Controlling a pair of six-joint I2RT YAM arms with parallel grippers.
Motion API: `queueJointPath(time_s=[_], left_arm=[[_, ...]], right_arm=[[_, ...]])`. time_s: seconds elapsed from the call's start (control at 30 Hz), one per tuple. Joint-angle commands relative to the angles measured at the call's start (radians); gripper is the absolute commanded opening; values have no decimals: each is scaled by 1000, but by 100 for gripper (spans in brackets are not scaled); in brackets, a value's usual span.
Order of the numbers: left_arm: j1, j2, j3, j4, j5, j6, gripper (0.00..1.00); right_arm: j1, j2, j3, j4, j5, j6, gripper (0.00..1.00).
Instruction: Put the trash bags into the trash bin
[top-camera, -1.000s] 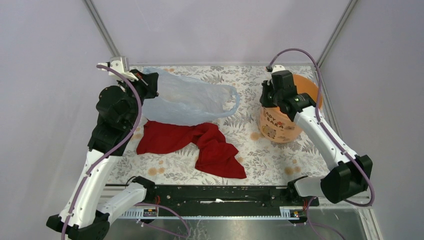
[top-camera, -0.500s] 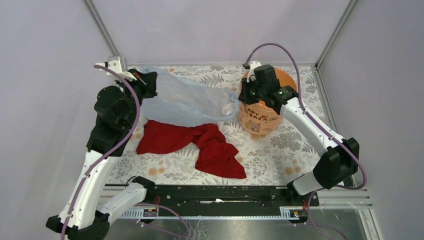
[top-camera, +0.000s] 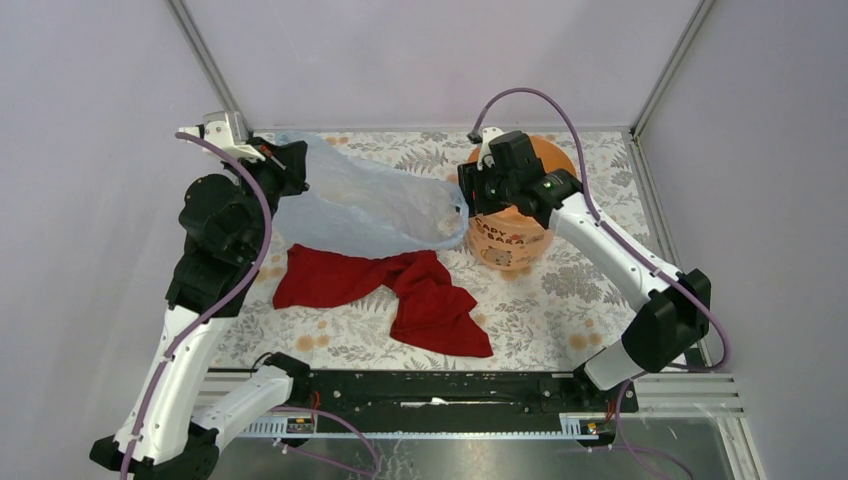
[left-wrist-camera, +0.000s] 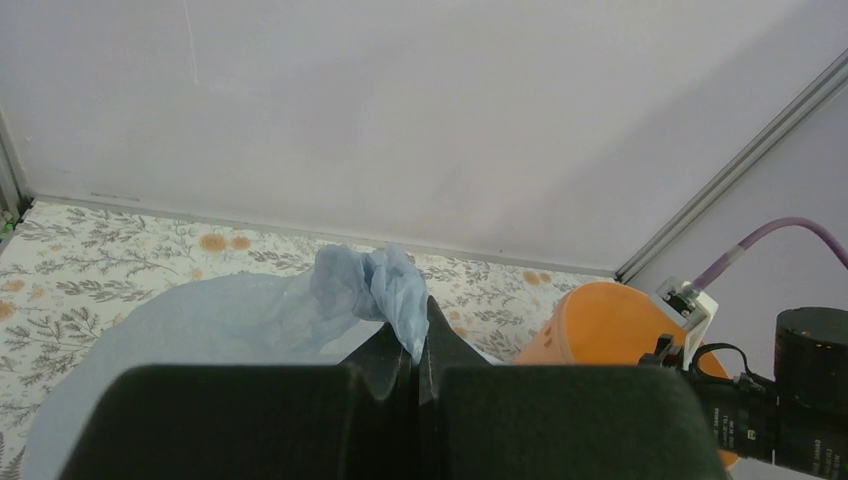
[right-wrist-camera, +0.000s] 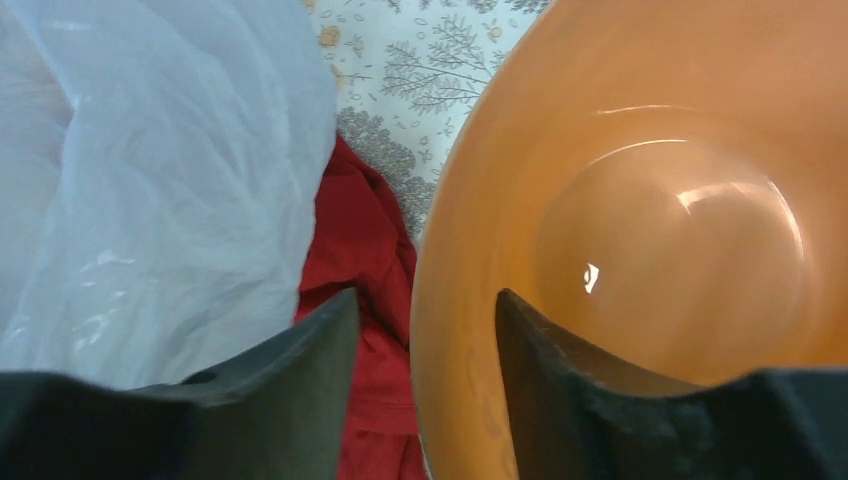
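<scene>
The pale-blue trash bag (top-camera: 370, 205) lies spread across the far left of the table, and its right end reaches the trash bin. My left gripper (top-camera: 300, 165) is shut on the bag's bunched far-left corner, which the left wrist view (left-wrist-camera: 360, 285) shows pinched between the fingers of that gripper (left-wrist-camera: 415, 345). The orange trash bin (top-camera: 510, 240) stands upright at the far middle. My right gripper (top-camera: 475, 195) is open around the bin's left rim. In the right wrist view, that gripper (right-wrist-camera: 425, 296) has one finger inside the empty bin (right-wrist-camera: 650, 230) and one outside, next to the bag (right-wrist-camera: 150, 180).
A large red cloth (top-camera: 400, 285) lies crumpled on the flowered table in front of the bag, and its edge sits under the bag and close to the bin (right-wrist-camera: 365, 250). Enclosure walls and metal posts (top-camera: 205, 60) ring the table. The right arm's wrist (left-wrist-camera: 800, 380) is beside the bin.
My right gripper has dragged the bin leftward from the far right until it touches the bag's right end. My left gripper has shifted slightly left, still holding the bag.
</scene>
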Motion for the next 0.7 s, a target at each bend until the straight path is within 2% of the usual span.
queueJointPath(time_s=[0.0,0.13,0.23,0.4,0.53,0.67], left_arm=[[4,-7,37,16,-9,8,0],[4,-3,37,16,-4,3,0],[4,-4,40,16,-3,7,0],[4,2,40,18,-2,5,0],[5,8,40,18,4,3,0],[5,11,34,22,4,5,0]], right_arm=[[16,-61,107,-114,106,36,66],[16,-109,167,-213,220,56,81],[16,-164,161,-233,196,127,84],[54,-267,33,-97,-34,363,84],[120,-337,-60,-36,-7,487,86],[205,-364,-170,39,11,585,93]])
